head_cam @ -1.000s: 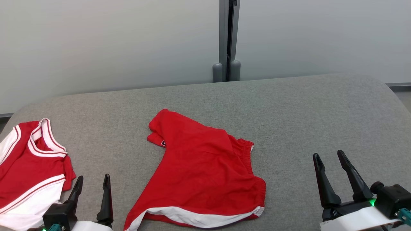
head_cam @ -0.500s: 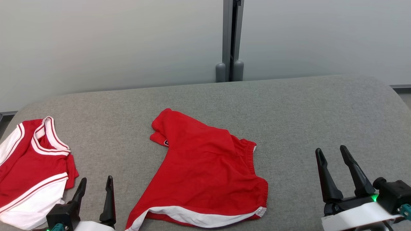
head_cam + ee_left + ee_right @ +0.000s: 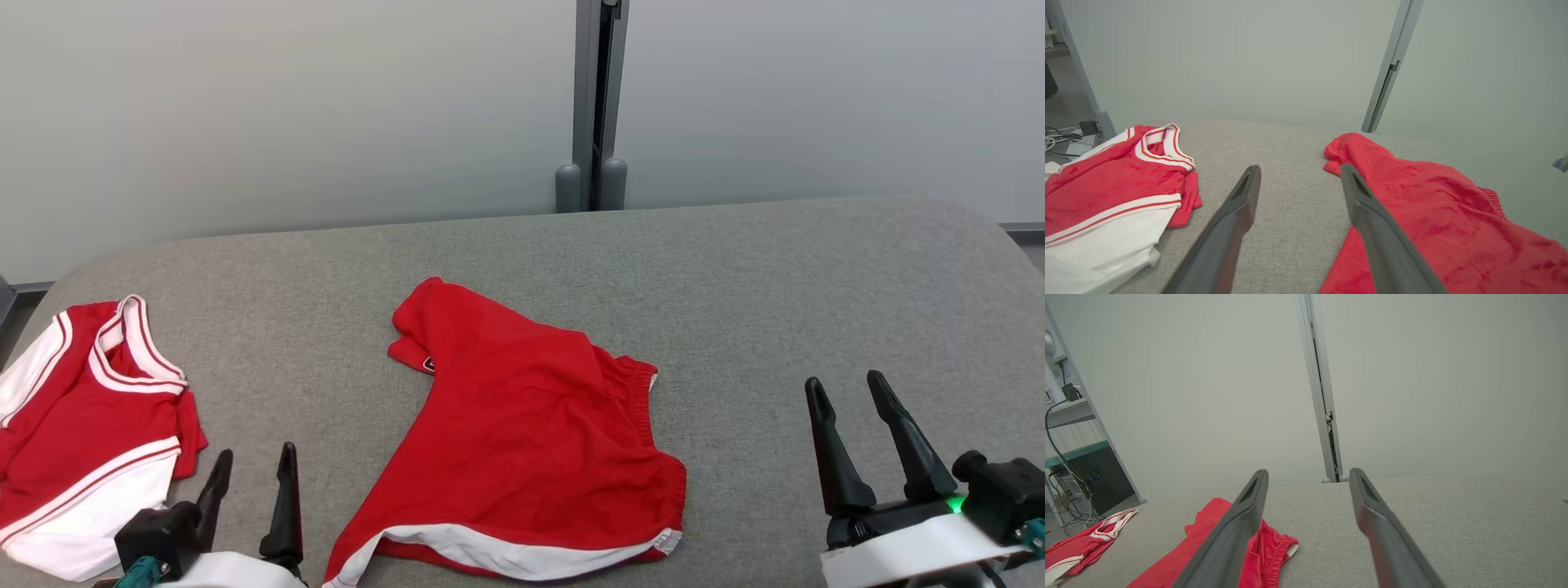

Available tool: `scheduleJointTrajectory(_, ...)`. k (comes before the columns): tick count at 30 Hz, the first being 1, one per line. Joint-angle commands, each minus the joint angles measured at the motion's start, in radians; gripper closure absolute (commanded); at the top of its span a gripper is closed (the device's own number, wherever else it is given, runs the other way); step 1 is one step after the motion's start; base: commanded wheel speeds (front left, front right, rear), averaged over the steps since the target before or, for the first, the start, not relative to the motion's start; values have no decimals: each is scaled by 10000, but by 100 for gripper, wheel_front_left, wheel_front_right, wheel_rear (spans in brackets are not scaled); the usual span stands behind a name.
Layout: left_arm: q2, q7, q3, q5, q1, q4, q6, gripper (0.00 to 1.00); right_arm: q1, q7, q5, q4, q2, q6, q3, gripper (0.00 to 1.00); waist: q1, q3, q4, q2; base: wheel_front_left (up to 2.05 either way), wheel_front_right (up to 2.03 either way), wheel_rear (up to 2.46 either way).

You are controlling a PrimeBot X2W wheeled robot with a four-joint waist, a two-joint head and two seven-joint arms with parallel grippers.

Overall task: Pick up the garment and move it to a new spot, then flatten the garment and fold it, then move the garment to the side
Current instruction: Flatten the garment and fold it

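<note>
I see crumpled red fabric shorts (image 3: 522, 441) midway on the grey cloth desk (image 3: 775, 286), long axis far-to-near, waistband facing right, white hem nearest me. My left pincer (image 3: 255, 451) and right pincer (image 3: 842, 379) gape wide, empty.

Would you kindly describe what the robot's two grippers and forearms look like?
The left gripper and right gripper each carry two long, tapering dark fingers on a black block, mounted on a white forearm. A green light glows at the right block, and each wrist has a teal connector.
</note>
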Motion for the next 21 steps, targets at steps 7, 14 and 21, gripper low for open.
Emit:
scheduleJointTrajectory(7, 365, 1594, -81, -590, 114, -469, -41, 0, 413, 586, 512, 109, -309, 20, 7, 0, 0, -14, 232, -1, 0, 0, 0)
scheduleJointTrajectory(14, 841, 3727, -494, -1041, 497, -1188, 210, 0, 893, 2580, 1696, 711, -813, 20, 1089, 0, 0, 62, 607, -1, 0, 0, 0)
scheduleJointTrajectory(21, 1184, 5386, -1009, -1394, 799, -1676, 317, 0, 767, 3851, 2706, 1258, -965, 20, 1892, 0, 0, 220, 864, -1, 0, 0, 0)
